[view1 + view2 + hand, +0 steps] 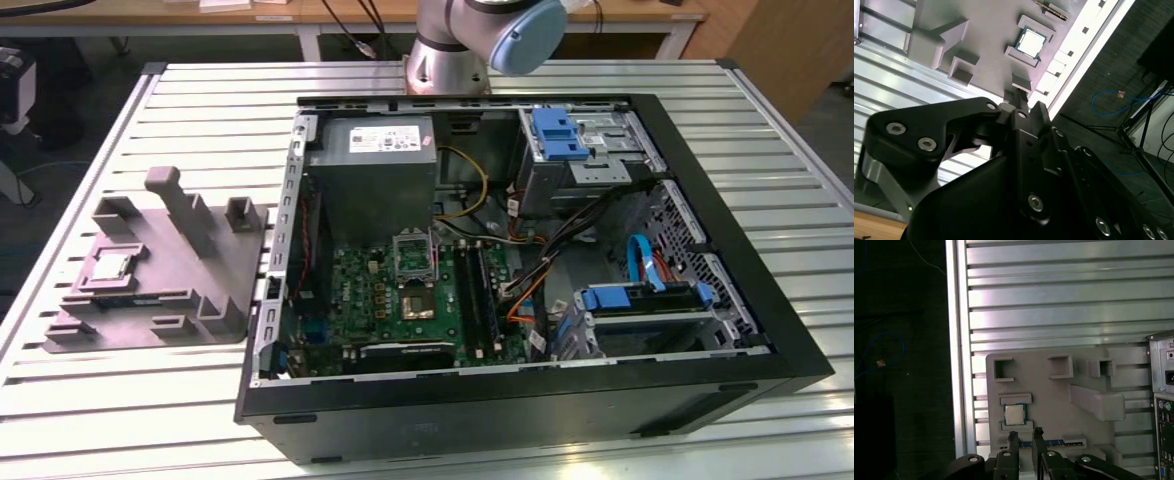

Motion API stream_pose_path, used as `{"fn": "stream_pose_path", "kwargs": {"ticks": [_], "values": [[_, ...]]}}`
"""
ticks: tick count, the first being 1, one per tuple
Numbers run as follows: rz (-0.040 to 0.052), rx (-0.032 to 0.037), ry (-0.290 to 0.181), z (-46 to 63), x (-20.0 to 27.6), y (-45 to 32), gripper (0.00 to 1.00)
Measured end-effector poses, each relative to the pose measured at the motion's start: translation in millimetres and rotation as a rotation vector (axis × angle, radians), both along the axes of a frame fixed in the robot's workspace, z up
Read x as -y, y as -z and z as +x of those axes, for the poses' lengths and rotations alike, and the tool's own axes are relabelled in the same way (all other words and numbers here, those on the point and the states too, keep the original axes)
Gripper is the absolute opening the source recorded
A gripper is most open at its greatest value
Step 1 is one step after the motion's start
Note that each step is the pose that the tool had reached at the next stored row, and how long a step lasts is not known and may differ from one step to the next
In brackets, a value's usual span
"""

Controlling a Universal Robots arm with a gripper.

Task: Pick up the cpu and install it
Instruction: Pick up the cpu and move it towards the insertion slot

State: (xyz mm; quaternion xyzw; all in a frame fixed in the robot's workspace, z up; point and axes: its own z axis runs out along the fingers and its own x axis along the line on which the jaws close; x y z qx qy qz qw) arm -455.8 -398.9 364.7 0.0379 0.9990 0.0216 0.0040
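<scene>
**Claw slightly open and empty, chip in its tray pocket**

In the first wrist view your claw [1025, 439] has its two fingers [1013, 445] parted by a narrow gap. Nothing sits between them and they touch nothing. Through the gap you can see the grey tray [1054, 390] beneath.

The chip [1014, 414] lies flat in a square pocket of that tray, silver top up, close to the fingertips in the first wrist view but apart from them. The second wrist view shows the chip [1030, 42] beyond the claw's black body. Low walls close in the pocket on its sides.

For room to move, note the long raised block [1096, 402] on the tray, near the chip's pocket. The tray sits near the edge rail of the slatted table [1064, 305]. Past the rail is dark floor with a blue cable [889, 347].

In the exterior view the tray [200, 260] lies just beside the open computer case [534, 400], on the exterior view's left. The chip [110, 266] is on the tray's side away from the case, well apart from the green board [374, 300].
</scene>
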Motion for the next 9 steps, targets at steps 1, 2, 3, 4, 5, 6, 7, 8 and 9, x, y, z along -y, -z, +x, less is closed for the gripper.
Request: {"fn": "stream_pose_path", "kwargs": {"ticks": [1,2,3,4,5,6,7,8,9], "values": [[0.0,0.0,0.0,0.0,0.0,0.0,0.23],[0.0001,0.0,0.0,0.0,0.0,0.0,0.29],[0.0,0.0,0.0,0.0,0.0,0.0,0.29],[0.0,0.0,0.0,0.0,0.0,0.0,0.35],[0.0,0.0,-0.001,0.0,0.0,0.1,0.41],[0.0001,0.0001,-0.005,0.0,-0.3,0.3,0.41],[0.0,0.0,-0.015,0.0,-0.4,0.5,0.47],[0.0,-0.0001,-0.029,-0.1,-0.4,0.9,0.47],[0.0,0.0,-0.044,-0.2,-0.4,1.3,0.47]]}}
